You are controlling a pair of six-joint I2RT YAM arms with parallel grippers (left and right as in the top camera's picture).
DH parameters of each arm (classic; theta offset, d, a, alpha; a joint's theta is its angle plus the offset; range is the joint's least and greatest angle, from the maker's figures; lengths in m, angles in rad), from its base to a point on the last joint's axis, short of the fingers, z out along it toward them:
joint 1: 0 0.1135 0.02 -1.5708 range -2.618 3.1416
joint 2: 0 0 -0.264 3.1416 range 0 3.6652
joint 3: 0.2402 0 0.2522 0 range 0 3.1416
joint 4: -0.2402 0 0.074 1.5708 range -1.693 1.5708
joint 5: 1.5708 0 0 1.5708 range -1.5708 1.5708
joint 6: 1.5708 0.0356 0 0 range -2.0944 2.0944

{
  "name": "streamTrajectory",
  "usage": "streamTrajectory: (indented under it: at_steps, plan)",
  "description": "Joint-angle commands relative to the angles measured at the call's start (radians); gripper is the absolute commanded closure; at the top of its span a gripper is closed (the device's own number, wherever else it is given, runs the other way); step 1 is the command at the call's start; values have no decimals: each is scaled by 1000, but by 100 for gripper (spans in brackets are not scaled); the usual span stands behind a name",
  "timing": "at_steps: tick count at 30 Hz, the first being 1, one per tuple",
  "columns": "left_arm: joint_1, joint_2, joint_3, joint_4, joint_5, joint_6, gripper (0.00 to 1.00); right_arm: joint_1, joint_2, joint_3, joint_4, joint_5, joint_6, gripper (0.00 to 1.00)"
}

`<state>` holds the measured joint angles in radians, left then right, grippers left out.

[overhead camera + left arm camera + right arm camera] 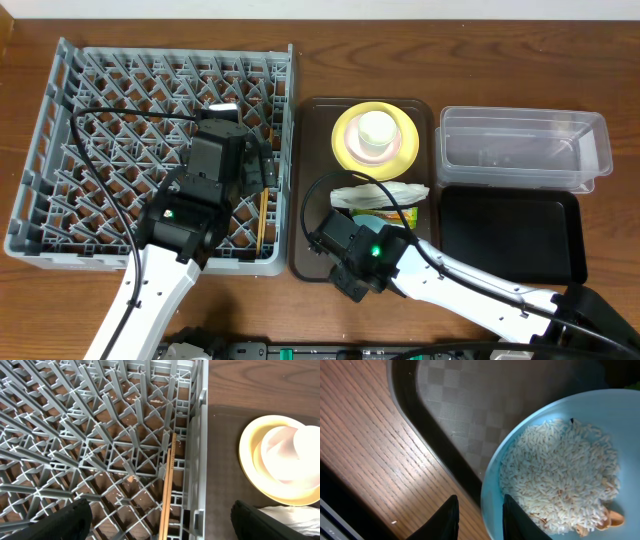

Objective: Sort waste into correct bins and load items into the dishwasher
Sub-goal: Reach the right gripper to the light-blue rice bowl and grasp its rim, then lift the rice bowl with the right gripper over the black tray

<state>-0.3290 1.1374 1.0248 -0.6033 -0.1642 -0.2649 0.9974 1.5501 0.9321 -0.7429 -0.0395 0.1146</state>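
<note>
Wood-grain bench (470, 50) carries everything, and the brown tray (315, 140) at its middle serves as the marker for all places. At the tray's near-left corner the right pincer (480, 517) is closing, one finger outside and one inside the rim of the bowl (590, 407). Neither is seen pressing the rim, so nothing is pinched. Rice (560, 470) covers the bowl's floor, with a tan scrap at the heap's edge. The bowl rests on the tray. Beside the bowl, toward the tray's right edge, lies the packet (402, 214), and the wrapper (380, 192) lies crumpled against its far side. At the tray's far end sits the plate (345, 150), with the cup (376, 128) at its centre.

Left of the tray, just beside its long edge, stands the rack (100, 150). The left arm (150, 290) reaches over it from the near side. Chopsticks (168, 485) lie flat among its pegs, along the wall that faces the tray, toward the near end. Above them hovers the left pincer (160, 505), its fingers (70, 522) spread wide, holding nothing.

Right of the tray, the black tray (510, 235) lies level with the tray's near half. The tub (520, 150) lies beyond it, level with the far half, and the two touch along their long sides.
</note>
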Motion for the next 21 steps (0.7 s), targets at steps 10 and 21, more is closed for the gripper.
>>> streamTrajectory:
  at_steps: [10, 21]
  plan:
    - [5, 2, 17, -3, -9, -1, 8, 5, 68, 0, -1, 32, -34, 99]
    - [5, 2, 17, -3, -9, -2, 8, 3, 12, 116, -63, 46, -5, 99]
